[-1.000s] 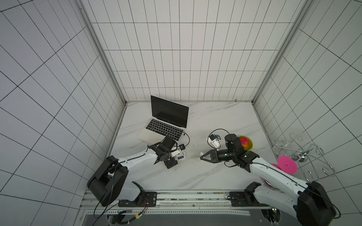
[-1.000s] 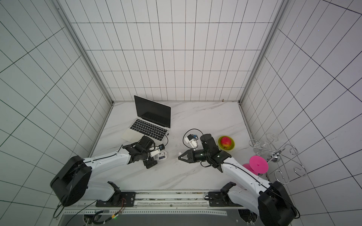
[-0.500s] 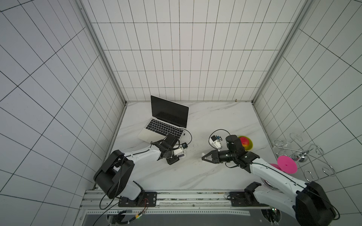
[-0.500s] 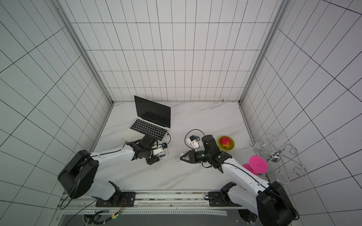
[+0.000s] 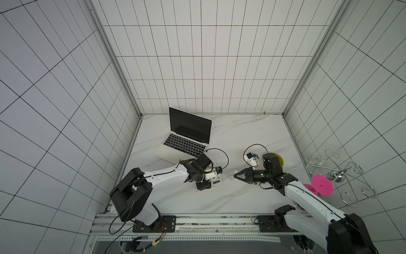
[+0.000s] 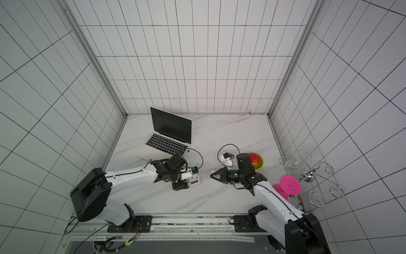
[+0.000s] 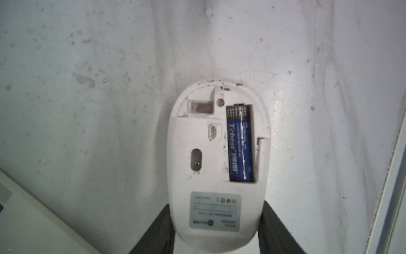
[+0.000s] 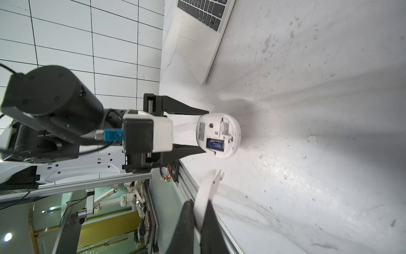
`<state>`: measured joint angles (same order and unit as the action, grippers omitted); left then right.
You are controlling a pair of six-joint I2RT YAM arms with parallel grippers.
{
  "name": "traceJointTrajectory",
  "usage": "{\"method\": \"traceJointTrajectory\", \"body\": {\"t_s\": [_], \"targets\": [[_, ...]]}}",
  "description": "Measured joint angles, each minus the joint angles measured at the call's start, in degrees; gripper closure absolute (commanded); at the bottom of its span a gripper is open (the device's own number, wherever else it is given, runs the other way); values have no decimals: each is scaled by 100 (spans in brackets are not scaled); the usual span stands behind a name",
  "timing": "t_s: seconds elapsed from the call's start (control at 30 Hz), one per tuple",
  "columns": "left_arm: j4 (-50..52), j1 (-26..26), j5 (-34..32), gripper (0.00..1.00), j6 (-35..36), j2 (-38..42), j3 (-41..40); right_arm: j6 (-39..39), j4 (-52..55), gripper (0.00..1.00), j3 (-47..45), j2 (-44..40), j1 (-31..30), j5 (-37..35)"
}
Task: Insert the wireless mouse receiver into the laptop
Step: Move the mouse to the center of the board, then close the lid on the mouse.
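Observation:
In both top views the open laptop stands at the back left, screen dark. My left gripper is shut on the white mouse, whose underside faces the wrist camera with the cover off and a blue battery showing. Beside the battery is a small grey recess; I cannot tell whether the wireless mouse receiver sits in it. From above the mouse is at mid table in the left gripper. A little to its right, my right gripper is shut on a flat white cover piece.
A green bowl with an apple sits behind the right arm. A pink disc-shaped thing and a wire rack stand at the right edge. The laptop's front corner is near the mouse. A metal rail borders the front.
The left gripper's fingers have closed in against the sides of the mouse. The right gripper has stayed shut on the white cover piece and has moved right and a little down.

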<state>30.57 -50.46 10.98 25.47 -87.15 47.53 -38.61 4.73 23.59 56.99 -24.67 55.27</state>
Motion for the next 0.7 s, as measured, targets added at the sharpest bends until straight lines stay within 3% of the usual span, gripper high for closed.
{"method": "traceJointTrajectory", "body": {"t_s": [0.33,0.7], "targets": [[-1049,-861,-334,58,-94,-437,0,-92,61,100,-382,125,90,323],[-1773,-955,-319,60,-87,-750,-181,208,111,100,-431,769,107,542]]}}
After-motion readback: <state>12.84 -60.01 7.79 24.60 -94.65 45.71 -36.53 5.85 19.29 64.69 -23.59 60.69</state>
